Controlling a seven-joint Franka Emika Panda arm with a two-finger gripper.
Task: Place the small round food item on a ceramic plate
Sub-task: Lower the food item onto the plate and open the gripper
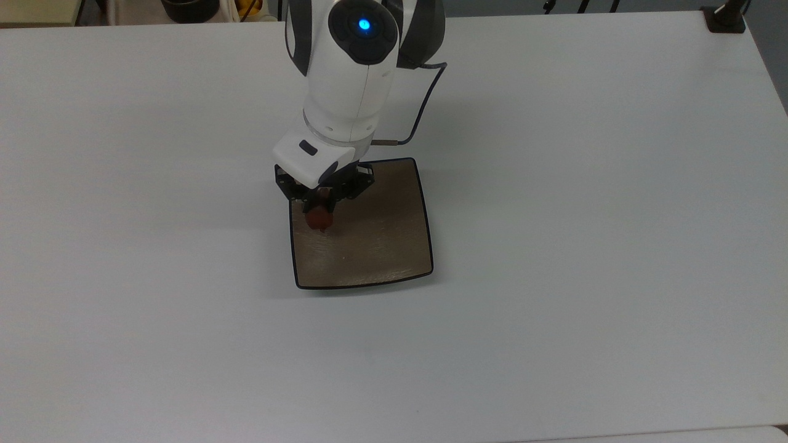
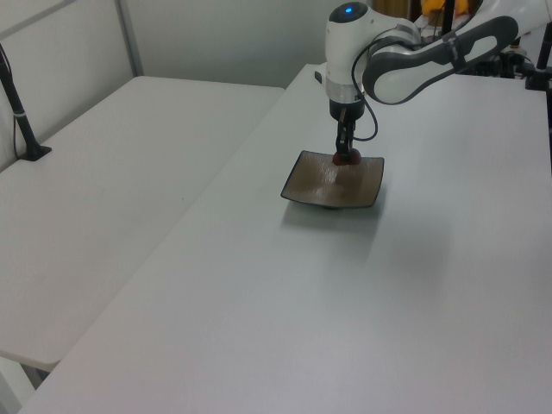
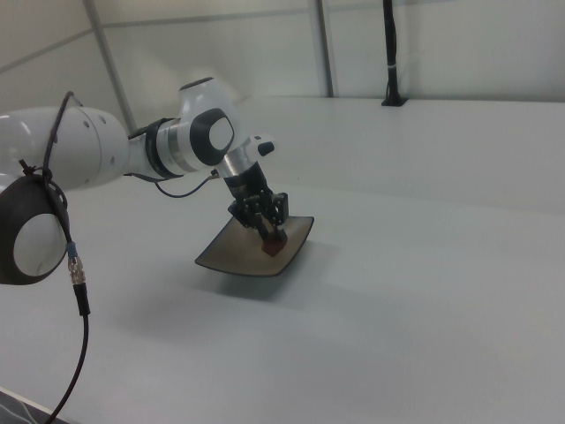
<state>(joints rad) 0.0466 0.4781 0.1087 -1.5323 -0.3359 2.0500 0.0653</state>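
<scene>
A plain white table (image 1: 585, 246) carries a square tan-brown ceramic plate (image 1: 375, 252) with a black rim.
</scene>
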